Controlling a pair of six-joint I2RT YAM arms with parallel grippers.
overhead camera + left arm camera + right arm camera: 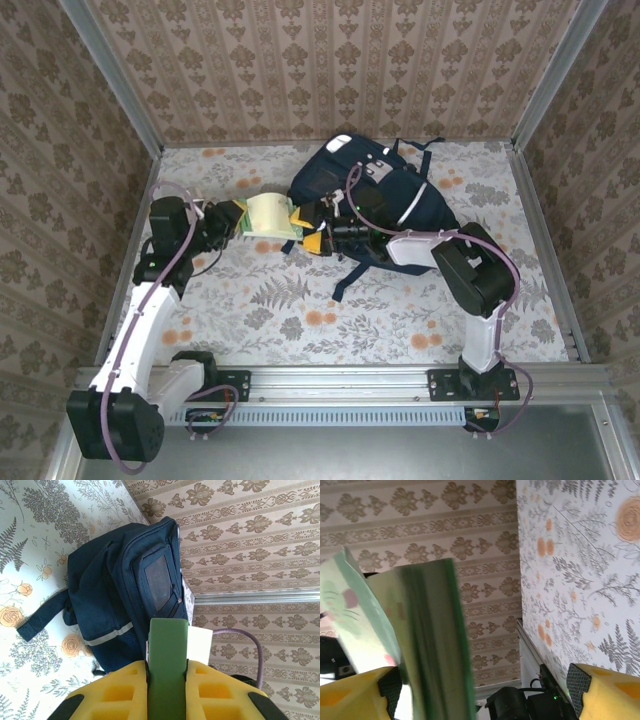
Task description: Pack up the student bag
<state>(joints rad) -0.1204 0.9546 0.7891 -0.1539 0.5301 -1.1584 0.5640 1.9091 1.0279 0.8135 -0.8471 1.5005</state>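
Note:
The student bag (392, 195) lies at the back centre of the table, navy with a pale stripe; the left wrist view looks at its front pocket (157, 582). A green-spined book (266, 213) with a pale cover hangs in the air left of the bag. My left gripper (232, 218) is shut on its spine (167, 645), the yellow jaws pressed against both sides. My right gripper (312, 232) is at the book's other end, in front of the bag. It is open, with the book (432, 640) inside the wide gap, close to the left finger (350, 697).
Floral cloth covers the table (300, 310). Patterned walls with metal corner posts (110, 75) close in three sides. A dark bag strap (345, 280) trails towards the front. A metal rail (340, 385) with both arm bases runs along the near edge.

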